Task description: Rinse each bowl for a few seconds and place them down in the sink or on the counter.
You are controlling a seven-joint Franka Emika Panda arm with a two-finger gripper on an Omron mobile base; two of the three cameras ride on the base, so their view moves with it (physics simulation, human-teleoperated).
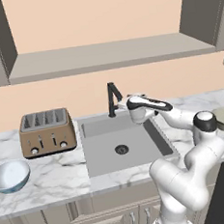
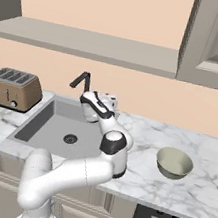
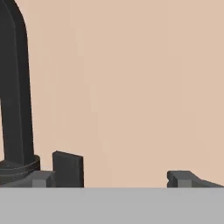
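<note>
End effector (image 3: 113,178) hung at frame centre in both base views, beside the black angular faucet (image 1: 113,98); its dark fingertips (image 3: 181,178) stood spread wide with part of the faucet showing between them. Glossy light blue bowl (image 1: 11,175), white inside, sat at lower left on the veined white marble bench (image 1: 51,170). Dull olive-beige bowl (image 2: 174,162) rested right of centre. Grey rectangular sink (image 1: 103,148), round dark drain (image 1: 121,149). Boxy bronze toaster (image 1: 47,132) left of the basin.
</note>
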